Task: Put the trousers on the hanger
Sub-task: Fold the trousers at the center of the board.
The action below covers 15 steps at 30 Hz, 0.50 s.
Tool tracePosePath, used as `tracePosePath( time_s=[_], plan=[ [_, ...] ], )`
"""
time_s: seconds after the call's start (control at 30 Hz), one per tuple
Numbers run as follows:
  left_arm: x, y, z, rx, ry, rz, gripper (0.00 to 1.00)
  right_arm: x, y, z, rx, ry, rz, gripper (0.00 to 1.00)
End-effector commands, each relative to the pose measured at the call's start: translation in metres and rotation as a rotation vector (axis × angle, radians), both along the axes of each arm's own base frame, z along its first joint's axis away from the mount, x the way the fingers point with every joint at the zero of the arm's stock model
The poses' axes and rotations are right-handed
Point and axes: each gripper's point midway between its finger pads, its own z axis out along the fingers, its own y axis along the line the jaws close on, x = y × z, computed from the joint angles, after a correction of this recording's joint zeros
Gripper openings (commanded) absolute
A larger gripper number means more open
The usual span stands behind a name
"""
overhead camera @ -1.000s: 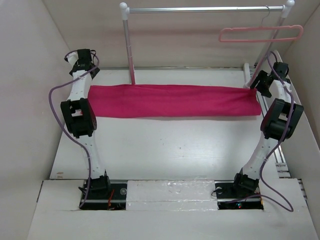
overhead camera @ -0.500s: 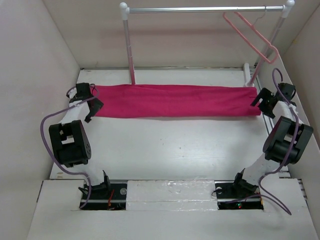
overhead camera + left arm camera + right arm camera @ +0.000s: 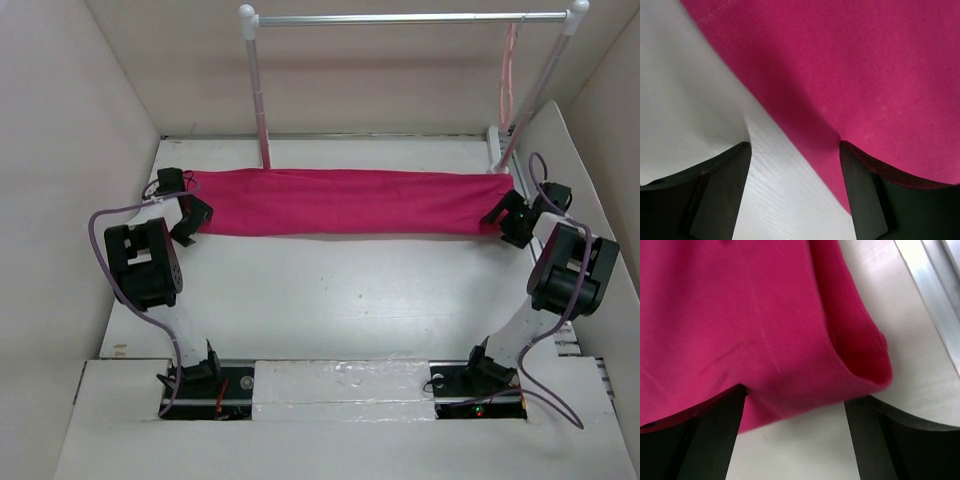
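The magenta-pink trousers [image 3: 345, 201] lie folded in a long flat strip across the far part of the table. The light-pink hanger [image 3: 508, 75] hangs edge-on from the right end of the rail. My left gripper [image 3: 192, 217] is open at the strip's left end, its fingers straddling the cloth's near edge [image 3: 880, 100]. My right gripper [image 3: 502, 220] is open at the strip's right end, its fingers either side of the folded corner [image 3: 790, 330]. Neither gripper holds anything.
The white-and-silver clothes rail [image 3: 400, 18] stands at the back, its left post [image 3: 258, 95] behind the trousers. White walls close in on the left, right and back. A metal track [image 3: 935, 295] runs along the table's right edge beside the right gripper.
The hanger has swung from broadside to edge-on on the rail. Both arms have drawn back and lowered, bringing the open grippers down to the two ends of the trousers.
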Motion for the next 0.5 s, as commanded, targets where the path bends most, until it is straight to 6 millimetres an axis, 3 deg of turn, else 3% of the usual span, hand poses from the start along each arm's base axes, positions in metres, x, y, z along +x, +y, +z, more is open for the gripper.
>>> tracePosePath(
  time_s=[0.0,0.1,0.13,0.17,0.2,0.3,0.33,0.37,0.47],
  plan=[
    [-0.006,-0.004,-0.026,-0.052,0.058,0.033,0.68,0.036,0.001,0.009,0.029,-0.091,-0.004,0.84],
    [0.003,0.001,-0.031,-0.038,0.064,0.049,0.64,0.055,0.005,0.010,0.049,-0.094,-0.018,0.83],
    [0.002,0.002,-0.034,-0.036,0.076,0.059,0.61,0.059,0.009,0.001,0.073,-0.075,-0.028,0.80],
    [0.007,0.002,-0.032,-0.037,0.061,0.051,0.57,0.065,0.006,0.003,0.074,-0.082,-0.036,0.78],
    [0.012,0.002,-0.029,-0.041,0.044,0.041,0.46,0.070,0.007,0.004,0.062,-0.083,-0.037,0.76],
    [0.023,0.010,-0.021,-0.004,0.026,0.043,0.00,0.071,-0.001,0.010,0.003,-0.067,-0.051,0.22],
    [0.022,0.013,-0.022,0.012,0.045,0.042,0.00,0.070,-0.002,0.021,-0.024,-0.080,-0.040,0.15],
    [0.029,0.021,-0.013,0.054,0.037,0.035,0.00,0.063,-0.001,0.021,-0.034,-0.069,-0.038,0.13],
    [0.017,0.041,-0.008,0.149,0.091,0.048,0.00,0.041,-0.010,0.041,-0.100,-0.074,-0.039,0.09]
  ],
)
